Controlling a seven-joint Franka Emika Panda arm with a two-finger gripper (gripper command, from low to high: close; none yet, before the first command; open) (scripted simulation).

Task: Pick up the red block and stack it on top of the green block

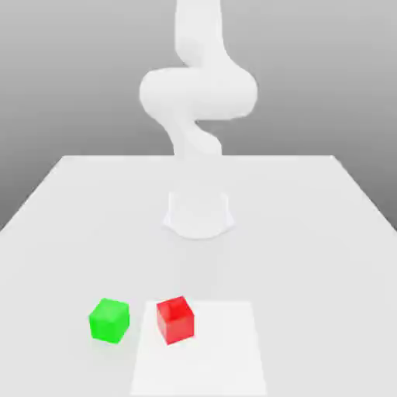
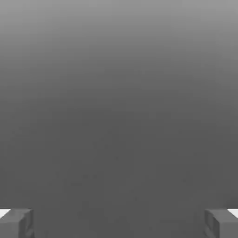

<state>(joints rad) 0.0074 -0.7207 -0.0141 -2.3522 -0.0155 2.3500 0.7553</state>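
A bare simulated test space, not a real room: a plain white table (image 1: 326, 233) stands against a featureless grey backdrop. A smooth white robot arm (image 1: 198, 89) rises from the table's middle, and two flat-coloured cubes, red block (image 1: 175, 319) and green block (image 1: 108, 319), sit near its front edge.

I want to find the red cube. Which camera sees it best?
The exterior view: the red block sits whole on the table, apart from the green block. The hand view faces plain grey between open fingertips.

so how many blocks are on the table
2: the green block lies near the table's front edge, toward the exterior view's left; the red block sits just to its right, apart from it. None look hidden.
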